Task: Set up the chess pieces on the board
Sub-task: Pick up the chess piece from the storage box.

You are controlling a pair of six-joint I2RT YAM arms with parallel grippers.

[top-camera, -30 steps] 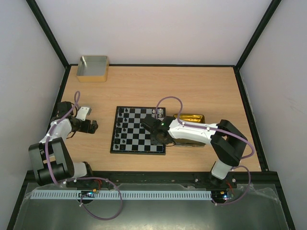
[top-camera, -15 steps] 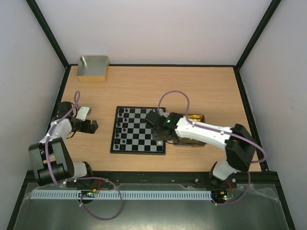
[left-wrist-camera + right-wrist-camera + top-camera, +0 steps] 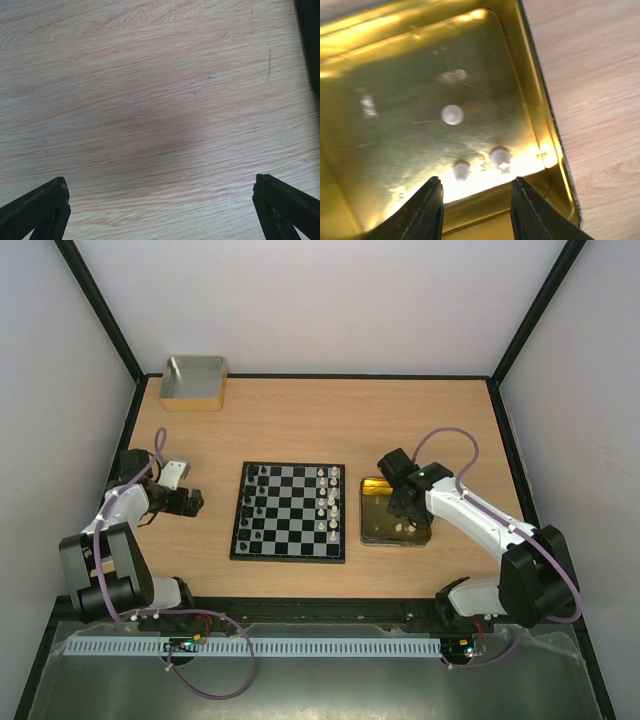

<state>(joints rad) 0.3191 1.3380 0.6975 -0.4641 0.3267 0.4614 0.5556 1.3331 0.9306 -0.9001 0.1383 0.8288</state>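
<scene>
Top external view has the board (image 3: 290, 512) lying flat near the middle of the counter (image 3: 420, 430), with black chess pieces (image 3: 249, 511) standing along its left columns and cream-white chess pieces (image 3: 322, 507) along its right columns, the squares between them bare. Just beside the board's right edge sits the gold tin (image 3: 372, 532), and the right arm reaches over it from the near right corner, its wrist above the tin's far half. Right wrist view looks down into that tin, where the right gripper (image 3: 476, 185) hangs with its two dark fingers (image 3: 427, 210) spread moderately apart and nothing between them. Three loose cream-white pieces (image 3: 452, 114) rest on the shiny floor, one towards the middle and two close together near the bright wall, all clear of the fingers. Left wrist view shows the left gripper (image 3: 160, 179) spread wide, its tips at the two lower corners of the picture, holding nothing above bare wood. From above, that arm sits well to the left of the board, and a grey box (image 3: 193, 382) stands at the far left corner of the counter
</scene>
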